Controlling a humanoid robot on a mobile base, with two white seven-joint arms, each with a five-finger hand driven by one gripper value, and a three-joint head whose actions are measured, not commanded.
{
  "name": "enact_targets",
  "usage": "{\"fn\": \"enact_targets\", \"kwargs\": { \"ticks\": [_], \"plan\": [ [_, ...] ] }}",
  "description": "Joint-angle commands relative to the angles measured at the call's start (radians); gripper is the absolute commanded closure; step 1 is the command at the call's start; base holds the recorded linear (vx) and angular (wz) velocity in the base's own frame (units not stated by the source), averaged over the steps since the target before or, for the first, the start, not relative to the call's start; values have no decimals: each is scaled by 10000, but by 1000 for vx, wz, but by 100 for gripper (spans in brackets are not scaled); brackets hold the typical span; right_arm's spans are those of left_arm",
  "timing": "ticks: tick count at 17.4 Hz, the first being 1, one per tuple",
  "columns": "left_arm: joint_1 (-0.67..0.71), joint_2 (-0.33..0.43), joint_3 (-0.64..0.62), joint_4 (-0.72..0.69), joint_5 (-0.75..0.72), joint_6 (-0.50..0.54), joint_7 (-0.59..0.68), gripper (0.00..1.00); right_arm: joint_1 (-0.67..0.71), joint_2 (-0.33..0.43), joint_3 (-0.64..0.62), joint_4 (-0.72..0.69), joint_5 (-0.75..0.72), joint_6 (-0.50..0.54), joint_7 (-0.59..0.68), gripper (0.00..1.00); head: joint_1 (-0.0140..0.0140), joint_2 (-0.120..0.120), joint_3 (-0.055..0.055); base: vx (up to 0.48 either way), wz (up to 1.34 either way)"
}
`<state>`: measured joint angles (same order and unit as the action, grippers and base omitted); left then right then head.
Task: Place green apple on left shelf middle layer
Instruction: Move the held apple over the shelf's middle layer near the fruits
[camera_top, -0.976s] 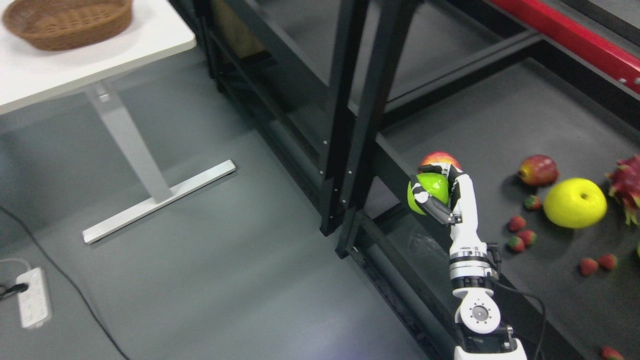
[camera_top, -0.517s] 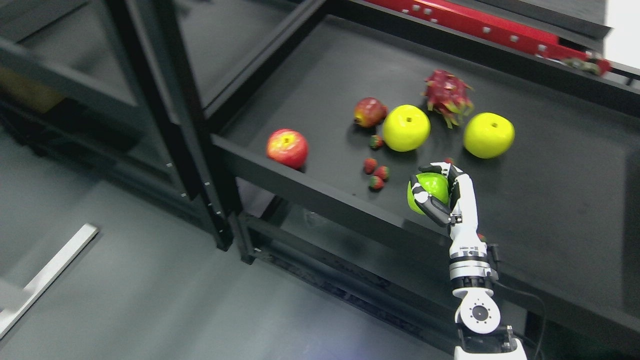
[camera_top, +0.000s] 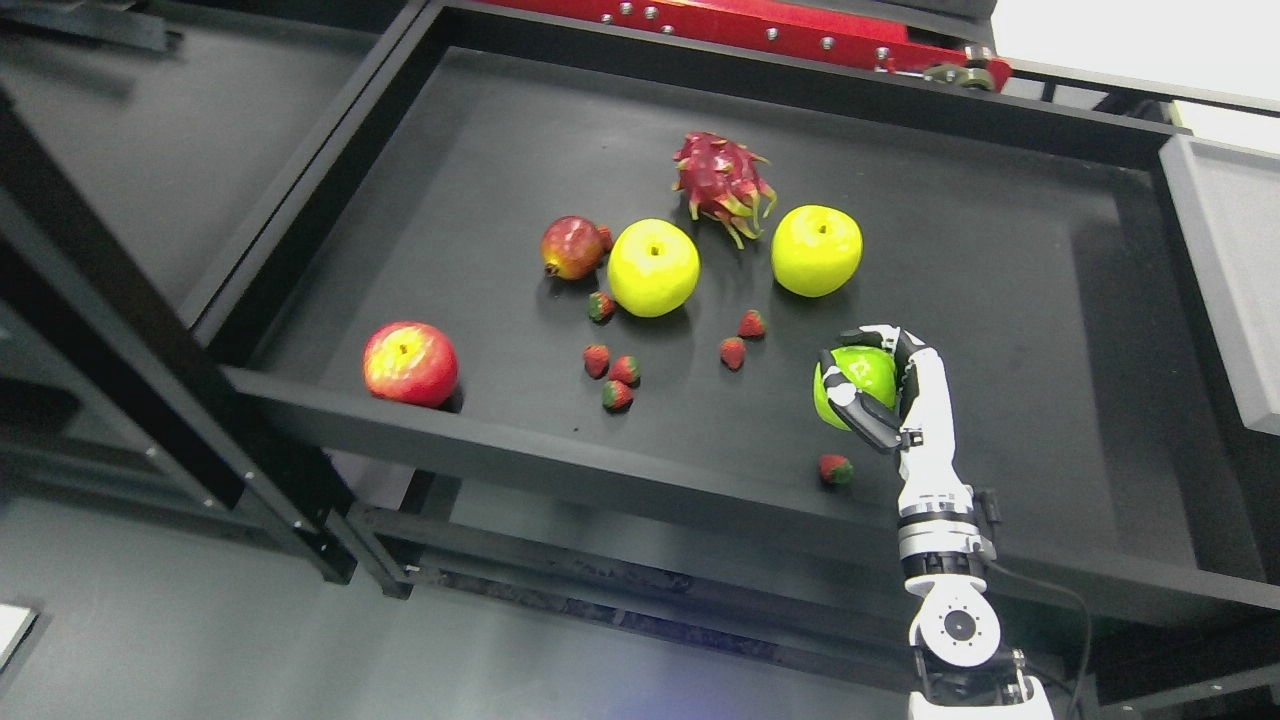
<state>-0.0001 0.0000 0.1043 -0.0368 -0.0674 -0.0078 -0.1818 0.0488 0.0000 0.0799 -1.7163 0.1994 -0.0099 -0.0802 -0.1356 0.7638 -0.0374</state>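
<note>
The black shelf (camera_top: 1000, 300) carries a red apple (camera_top: 410, 363), two yellow apples (camera_top: 654, 267), a dragon fruit (camera_top: 722, 183) and scattered strawberries (camera_top: 612, 378). The right hand (camera_top: 880, 385) is clamped on the green apple (camera_top: 860, 378), held above the shelf's front right area, near one strawberry.

Even, fairly bright overhead light falls on the matte black shelf (camera_top: 1000, 300), which gives back almost no glare, and the fruit lying on it cast only short, soft shadows close under themselves. The two yellow apples (camera_top: 654, 267) and the green apple (camera_top: 858, 376) look strongly saturated with small highlights on top (the top right corner (camera_top: 1130, 40) is blown out to white). Focus is sharp at the centre, with no motion blur; the frame at far left (camera_top: 90, 270) looks dimmer and slightly softer.
</note>
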Motion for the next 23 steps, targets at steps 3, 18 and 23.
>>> {"fn": "enact_targets", "kwargs": {
  "ticks": [3, 18, 23],
  "plan": [
    [-214, 175, 0, 0, -1, 1, -8, 0, -28, -175, -32, -2, 0, 22, 4, 100, 0, 0, 0, 178, -325],
    [-214, 175, 0, 0, 14, 1, -8, 0, -74, -175, -48, 59, 16, 390, 35, 100, 0, 0, 0, 120, -31],
    [-214, 175, 0, 0, -1, 1, -8, 0, -74, -175, -63, 44, 0, 788, 111, 44, 0, -1, 0, 36, 1]
  ]
}}
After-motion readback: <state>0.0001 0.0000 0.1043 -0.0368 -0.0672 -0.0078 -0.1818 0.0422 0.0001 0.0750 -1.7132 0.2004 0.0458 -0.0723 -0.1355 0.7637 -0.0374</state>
